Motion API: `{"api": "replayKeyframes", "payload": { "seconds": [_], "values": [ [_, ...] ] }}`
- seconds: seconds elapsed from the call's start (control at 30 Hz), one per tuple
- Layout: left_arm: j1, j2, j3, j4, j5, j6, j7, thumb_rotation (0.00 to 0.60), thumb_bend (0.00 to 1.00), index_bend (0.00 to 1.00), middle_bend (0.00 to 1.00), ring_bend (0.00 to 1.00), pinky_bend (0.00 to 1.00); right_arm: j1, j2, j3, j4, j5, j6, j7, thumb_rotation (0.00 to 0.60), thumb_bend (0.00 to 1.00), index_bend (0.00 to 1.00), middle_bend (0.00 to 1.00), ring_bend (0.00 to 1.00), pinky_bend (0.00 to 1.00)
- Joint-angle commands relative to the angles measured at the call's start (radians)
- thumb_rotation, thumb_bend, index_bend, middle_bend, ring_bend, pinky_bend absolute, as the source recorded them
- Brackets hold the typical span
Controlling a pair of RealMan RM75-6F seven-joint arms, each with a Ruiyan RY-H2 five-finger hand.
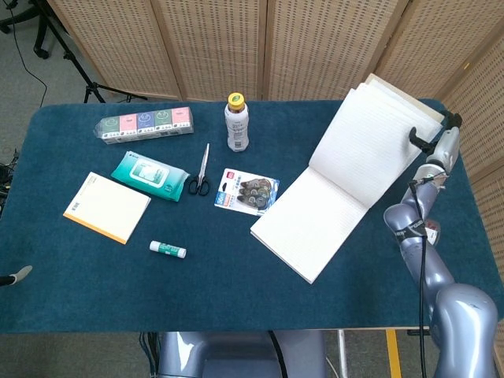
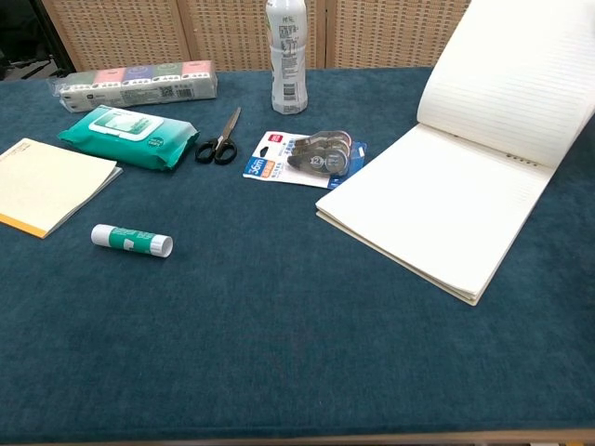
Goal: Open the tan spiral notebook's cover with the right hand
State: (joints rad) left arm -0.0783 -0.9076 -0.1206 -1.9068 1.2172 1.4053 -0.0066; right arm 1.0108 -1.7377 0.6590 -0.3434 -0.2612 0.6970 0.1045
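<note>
Now, ruled paper notebook (image 1: 339, 189) splayed on felt, right hand (image 1: 437, 140) fingers spread at lifted sheets' edge.

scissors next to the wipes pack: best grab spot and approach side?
Grip the scissors across the closed blades, midway, coming from above. They lie flat, black handles toward the robot, tips toward the bottle. The wipes pack sits close beside the handles, so the blade half probably leaves more finger room.

Your right hand (image 1: 438, 142) is raised at the far right, fingers spread at the lifted pages' edge.
</note>
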Motion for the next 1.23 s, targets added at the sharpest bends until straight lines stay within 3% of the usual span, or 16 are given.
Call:
{"api": "replayKeyframes", "payload": {
  "seconds": [0.03,0.2,0.4,0.63,0.8,0.93,1.23],
  "values": [
    [0.0,0.0,0.001,-0.001,0.001,0.0,0.001,0.6,0.0,0.0,0.0,0.0,0.0,0.02,-0.03,0.016,0.045,-0.035,-0.031,-0.036,0.6,0.04,0.0,0.0,0.0,0.0],
    [0.001,0.002,0.005,-0.004,0.013,0.002,0.0,0.6,0.0,0.0,0.0,0.0,0.0,0.004,-0.022,-0.003,0.013,-0.134,0.002,0.029,0.6,0.01,0.0,0.0,0.0,0.0],
    [0.015,0.007,0.011,-0.003,0.042,0.027,-0.023,0.6,0.0,0.0,0.0,0.0,0.0,-0.087,0.041,-0.096,-0.194,-0.369,0.155,0.16,0.6,0.0,0.0,0.0,0.0,0.0],
    [0.027,0.009,0.02,0.004,0.079,0.048,-0.042,0.6,0.0,0.0,0.0,0.0,0.0,-0.294,0.211,-0.289,-0.611,-0.711,0.389,0.218,0.6,0.0,0.0,0.0,0.0,0.0],
    [0.034,0.003,0.024,0.009,0.098,0.068,-0.039,0.6,0.0,0.0,0.0,0.0,0.0,-0.4,0.312,-0.406,-0.795,-0.92,0.521,0.235,0.6,0.0,0.0,0.0,0.0,0.0],
    [0.043,0.0,0.029,0.009,0.113,0.085,-0.037,0.6,0.0,0.0,0.0,0.0,0.0,-0.471,0.369,-0.47,-0.894,-1.044,0.633,0.222,0.6,0.0,0.0,0.0,0.0,0.0],
    [0.065,-0.009,0.036,0.016,0.15,0.131,-0.042,0.6,0.0,0.0,0.0,0.0,0.0,-0.646,0.486,-0.555,-1.178,-1.111,0.814,0.046,0.6,0.0,0.0,0.0,0.0,0.0]
  ]
}}
